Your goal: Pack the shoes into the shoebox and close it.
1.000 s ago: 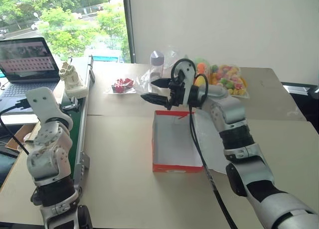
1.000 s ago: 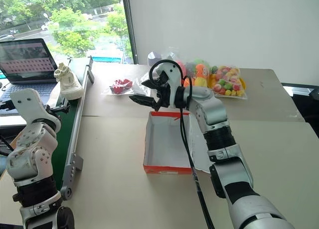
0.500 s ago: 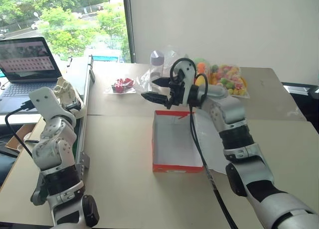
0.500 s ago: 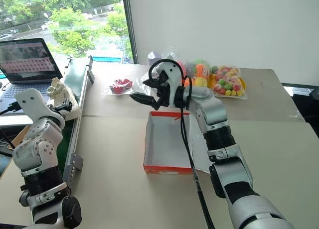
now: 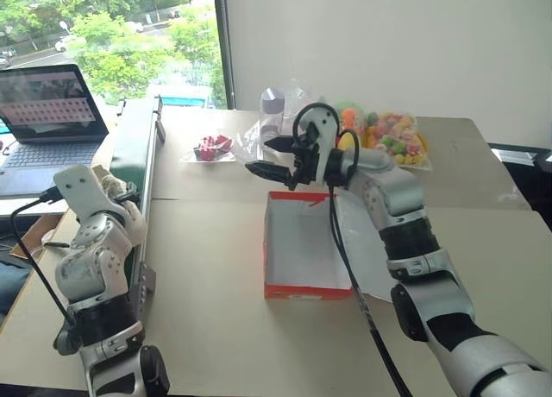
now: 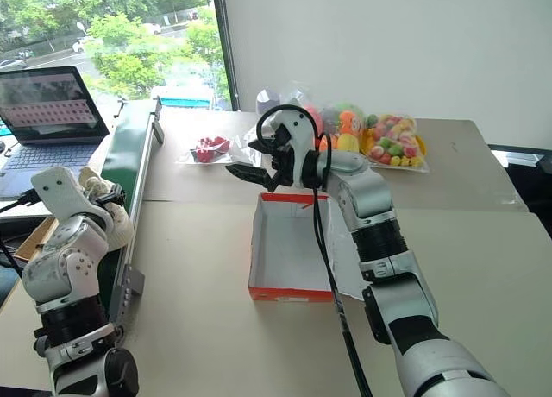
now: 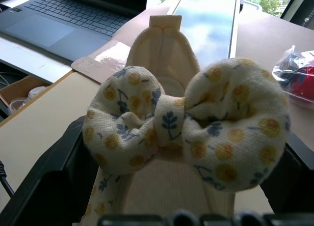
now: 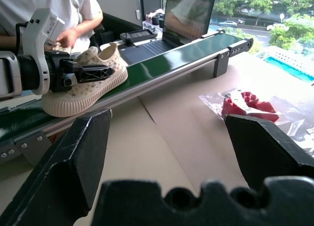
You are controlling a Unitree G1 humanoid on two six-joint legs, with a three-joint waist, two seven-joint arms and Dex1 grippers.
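One shoe (image 8: 83, 86) is on show, a cream slip-on dotted with small flowers and topped with a fabric bow (image 7: 189, 125), and it sits on the green conveyor belt (image 8: 162, 64) at the table's left edge. One shoebox (image 5: 304, 246) lies open on the tan table (image 5: 216, 276), red-orange outside and white inside, with nothing in it. Two arms are in play. The left gripper (image 8: 73, 76) straddles the shoe: in the left wrist view its black fingers (image 7: 49, 182) stand at about eight o'clock and four o'clock of the bow, wide apart, one on either side of the shoe; whether the pads press the sides I cannot tell. From the head camera that shoe peeks out at about one o'clock of the left wrist, well apart from the box. The right gripper (image 5: 272, 155) hovers over the box's far rim, at twelve o'clock of the box, jaws spread wide and carrying nothing. One bag of red toy pieces (image 5: 212, 147) lies at ten o'clock of that gripper. One bag of colourful toys (image 5: 392, 138) lies at two o'clock. One laptop (image 5: 47, 112) sits open at the far left. One person in a white shirt (image 8: 59, 10) stands behind the belt.
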